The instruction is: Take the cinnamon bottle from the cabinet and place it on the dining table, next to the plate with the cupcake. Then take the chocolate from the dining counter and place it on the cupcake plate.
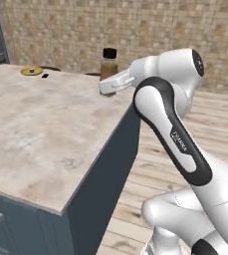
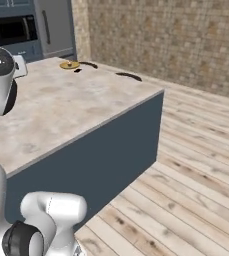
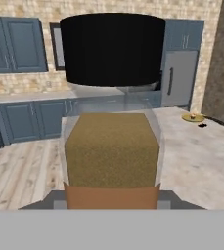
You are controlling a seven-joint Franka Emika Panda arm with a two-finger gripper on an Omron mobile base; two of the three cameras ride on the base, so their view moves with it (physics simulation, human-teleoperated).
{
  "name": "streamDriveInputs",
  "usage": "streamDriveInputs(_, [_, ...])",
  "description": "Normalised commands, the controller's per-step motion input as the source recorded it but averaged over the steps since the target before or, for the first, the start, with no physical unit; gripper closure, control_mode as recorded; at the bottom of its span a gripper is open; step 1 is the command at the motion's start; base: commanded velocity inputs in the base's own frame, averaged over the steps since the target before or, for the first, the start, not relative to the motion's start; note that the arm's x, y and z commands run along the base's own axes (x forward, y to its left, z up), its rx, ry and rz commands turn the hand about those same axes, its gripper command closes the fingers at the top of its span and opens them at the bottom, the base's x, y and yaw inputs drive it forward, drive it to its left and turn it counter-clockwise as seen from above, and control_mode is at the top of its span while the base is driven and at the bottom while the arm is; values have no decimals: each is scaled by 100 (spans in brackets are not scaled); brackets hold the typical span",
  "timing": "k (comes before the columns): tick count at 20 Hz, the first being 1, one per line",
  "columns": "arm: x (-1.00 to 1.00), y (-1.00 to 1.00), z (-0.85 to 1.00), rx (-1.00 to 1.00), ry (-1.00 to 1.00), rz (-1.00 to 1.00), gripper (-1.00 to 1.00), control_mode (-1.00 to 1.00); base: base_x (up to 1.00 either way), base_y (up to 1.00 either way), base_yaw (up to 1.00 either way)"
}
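Note:
My gripper (image 1: 108, 83) is shut on the cinnamon bottle (image 1: 109, 63), a clear bottle with brown contents and a black cap. It holds the bottle upright over the right far edge of the dining table (image 1: 46, 129). Close up in the hand view, the cinnamon bottle (image 3: 111, 146) takes up the middle. Far off at the table's back corner lies the yellow plate (image 1: 26, 72) with the cupcake (image 1: 32, 69). The small black chocolate (image 1: 45, 75) lies on the stone just right of the plate. Plate (image 3: 188, 118), cupcake (image 3: 193, 115) and chocolate (image 3: 202, 125) show to the bottle's right. Blue cabinets are in view.
The table's beige top (image 2: 61, 110) stretches wide between bottle and plate (image 2: 69, 65), with chocolate (image 2: 77, 70) beside it. Dark round shapes (image 2: 128, 76) peek over the table's far edge. Wooden floor (image 2: 186, 175) lies to the right, and a brick wall behind.

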Motion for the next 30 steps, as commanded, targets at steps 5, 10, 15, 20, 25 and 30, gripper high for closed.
streamDriveInputs(5, [0,0,0,0,0,0,100,100,91,-22,2])
streamDriveInputs(10, [0,0,0,0,0,0,100,100,92,-21,2])
streamDriveInputs(15, [0,0,0,0,0,0,100,100,93,-20,2])
streamDriveInputs(20, [0,0,0,0,0,0,100,100,92,-26,4])
streamDriveInputs(25, [0,0,0,0,0,0,100,100,91,-25,6])
streamDriveInputs(30, [0,0,0,0,0,0,100,100,87,-26,6])
